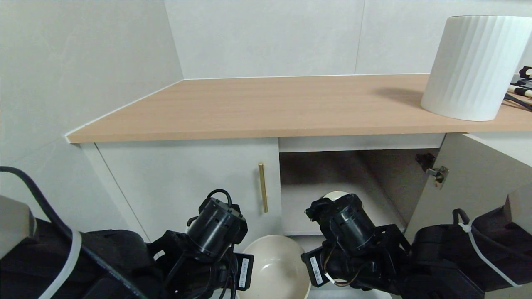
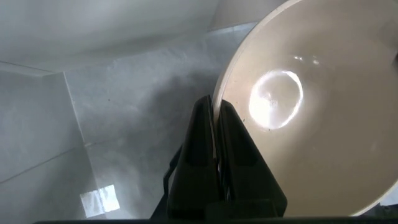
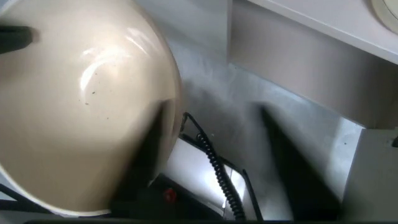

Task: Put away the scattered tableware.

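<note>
Head view shows the wooden counter (image 1: 266, 108) across the upper half. Under it is the cabinet (image 1: 332, 170), its right door (image 1: 469, 178) swung open toward 3 o'clock and its left door (image 1: 178, 178) shut. A white ribbed tub (image 1: 474, 66) stands on the counter at 2 o'clock, well away from the work.

The bowl (image 1: 274, 265) hangs low at 6 o'clock, in front of the open compartment and between the 2 arms. The left gripper (image 2: 216, 118) is clamped on its rim, 1 finger inside and 1 outside. Whether the right gripper (image 3: 149, 155) grips anything, I cannot tell.

The step in hand looks like closing the right gripper on the rim of the bowl. Keep it level, lift it over the front edge, and release only once it rests.

A pale dish (image 1: 336, 194) lies inside at 12 o'clock, so set the bowl down beside it. The brass handle (image 1: 262, 187) at 11 o'clock and the hinge (image 1: 436, 172) at 2 o'clock sit near the path.
</note>
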